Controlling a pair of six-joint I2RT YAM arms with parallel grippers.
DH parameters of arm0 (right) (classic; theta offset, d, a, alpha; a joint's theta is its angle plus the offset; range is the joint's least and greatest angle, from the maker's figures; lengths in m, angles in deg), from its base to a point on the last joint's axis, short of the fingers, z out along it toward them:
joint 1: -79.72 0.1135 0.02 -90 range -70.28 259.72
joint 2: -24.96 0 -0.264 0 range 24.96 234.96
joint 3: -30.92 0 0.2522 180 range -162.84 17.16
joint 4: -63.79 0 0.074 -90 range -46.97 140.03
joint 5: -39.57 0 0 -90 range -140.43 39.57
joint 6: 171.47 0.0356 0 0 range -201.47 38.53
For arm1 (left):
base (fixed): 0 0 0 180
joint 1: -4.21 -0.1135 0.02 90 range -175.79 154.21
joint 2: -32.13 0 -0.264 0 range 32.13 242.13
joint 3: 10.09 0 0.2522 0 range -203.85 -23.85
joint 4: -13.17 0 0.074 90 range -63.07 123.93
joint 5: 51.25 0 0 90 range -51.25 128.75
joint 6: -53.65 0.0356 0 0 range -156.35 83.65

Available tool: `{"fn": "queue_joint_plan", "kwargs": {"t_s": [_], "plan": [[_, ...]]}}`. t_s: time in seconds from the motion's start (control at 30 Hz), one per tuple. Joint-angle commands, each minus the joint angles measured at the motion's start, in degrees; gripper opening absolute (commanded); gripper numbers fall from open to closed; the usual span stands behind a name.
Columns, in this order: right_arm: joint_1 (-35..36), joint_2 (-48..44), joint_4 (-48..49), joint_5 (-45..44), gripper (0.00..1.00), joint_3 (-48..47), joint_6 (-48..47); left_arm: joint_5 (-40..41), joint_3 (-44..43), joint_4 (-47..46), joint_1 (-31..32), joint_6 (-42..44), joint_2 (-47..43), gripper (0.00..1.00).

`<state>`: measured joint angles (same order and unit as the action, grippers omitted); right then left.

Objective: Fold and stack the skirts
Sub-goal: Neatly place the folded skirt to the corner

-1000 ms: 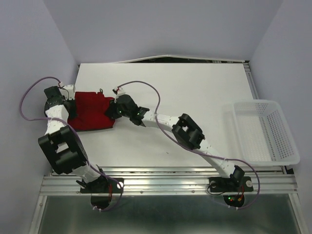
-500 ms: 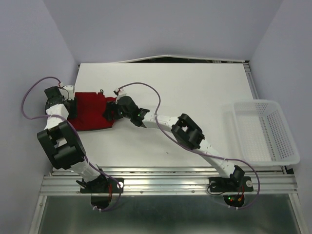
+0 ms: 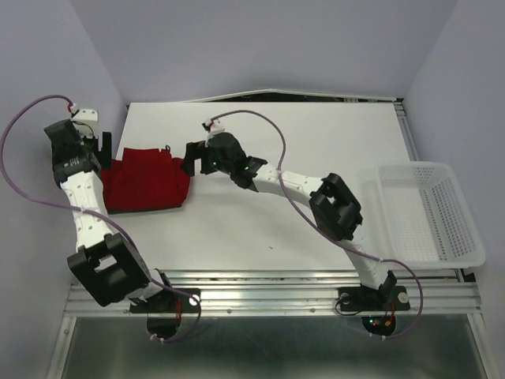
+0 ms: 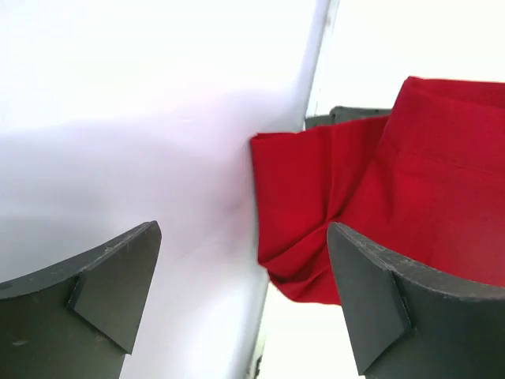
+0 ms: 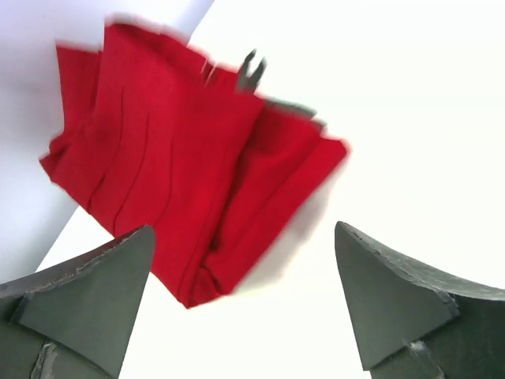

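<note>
The red skirt (image 3: 146,180) is lying folded up at the far left of the bench (image 3: 300,142), right up against the wall. There's a sliver of dark grey cloth (image 4: 347,117) peeking out from under its far edge, but I can't tell how much is under there. The left gripper (image 3: 101,144) sits by the skirt's left end, wide open and holding nothing. Same deal for the right gripper (image 3: 192,158) at the right end, fingers spread and empty. The white basket (image 3: 465,229) is way off on the right edge.
</note>
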<state>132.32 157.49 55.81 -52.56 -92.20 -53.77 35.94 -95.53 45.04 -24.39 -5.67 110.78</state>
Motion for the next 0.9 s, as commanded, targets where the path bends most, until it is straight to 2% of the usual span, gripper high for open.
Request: {"fn": "queue_joint_plan", "kwargs": {"t_s": [0.0,0.1,0.2,0.23,0.3,0.5,0.6,0.7,0.87], "plan": [[-5.0,-9.1,-0.4,1.6,1.00,5.0,-4.9,-3.6,-2.4,4.4,0.2,2.2,-5.9,0.99],[-8.3,-15.0,-3.8,6.0,1.00,9.9,-11.1,-9.7,-1.3,4.6,2.4,3.4,-11.0,0.99],[-12.2,-21.9,-6.5,6.2,1.00,15.7,-15.4,-9.2,-2.9,6.8,7.6,2.1,-11.2,0.99],[-13.4,-25.6,-9.0,6.6,1.00,17.2,-16.3,-8.4,-4.6,7.4,11.9,-0.1,-10.4,0.99],[-15.8,-29.5,-10.4,6.8,1.00,20.7,-19.0,-7.1,-5.7,7.1,16.4,-3.1,-8.9,0.99],[-28.9,-42.8,-15.1,8.9,1.00,33.3,-19.6,-2.0,-8.9,3.6,35.2,-12.3,-1.6,0.99],[-31.9,-47.3,-17.2,9.3,1.00,40.5,-21.2,-4.6,-7.9,1.8,41.1,-13.0,0.8,0.99],[-33.1,-56.7,-16.0,10.3,1.00,51.1,-21.7,-7.9,-4.8,-1.8,46.2,-15.5,4.0,0.99],[-37.4,-62.3,-17.7,15.7,1.00,61.4,-19.6,-8.0,-2.3,-4.1,52.2,-17.9,9.1,0.98]]}}
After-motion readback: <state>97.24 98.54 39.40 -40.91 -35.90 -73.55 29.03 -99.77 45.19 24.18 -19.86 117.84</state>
